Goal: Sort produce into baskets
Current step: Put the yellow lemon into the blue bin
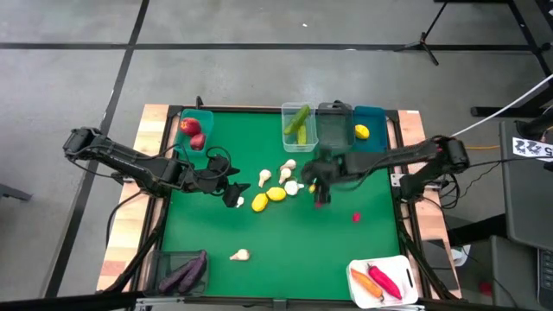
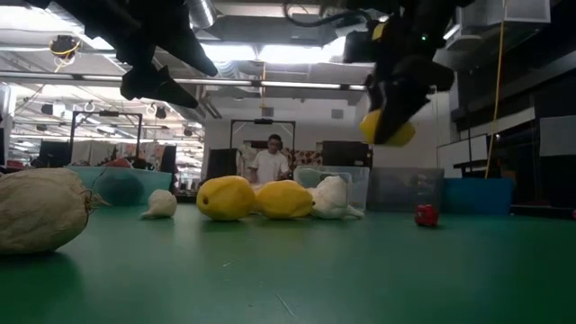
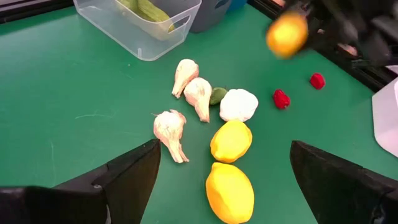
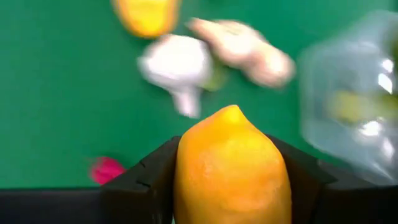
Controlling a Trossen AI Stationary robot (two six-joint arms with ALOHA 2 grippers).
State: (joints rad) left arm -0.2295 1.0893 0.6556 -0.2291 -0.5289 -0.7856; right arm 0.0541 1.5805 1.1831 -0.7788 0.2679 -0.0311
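Observation:
My right gripper (image 1: 316,180) is shut on a yellow lemon (image 4: 231,171), which hangs above the middle of the green table (image 2: 387,129). Two more lemons (image 1: 259,202) (image 1: 276,193) and several white garlic bulbs (image 1: 285,173) lie on the mat below and to its left. One garlic bulb (image 1: 240,254) lies alone nearer the front edge. My left gripper (image 1: 235,188) hovers open just left of the two lemons, with nothing between its fingers (image 3: 143,171). My right gripper pinches the lemon's two long sides (image 4: 186,180) between its two fingers (image 4: 146,183). The fingers slant down from above. The lemon is lifted clear of the table, its pointed end (image 4: 232,111) facing away from the wrist, toward the mat.
Along the far edge stand a teal basket with red apples (image 1: 197,130), a clear one with cucumbers (image 1: 299,125), a dark grey one (image 1: 334,125) and a teal one with a lemon (image 1: 368,128). A dark basket of eggplants (image 1: 184,272) is near left, a white one (image 1: 383,281) near right. Small red pieces (image 1: 356,218) lie loose.

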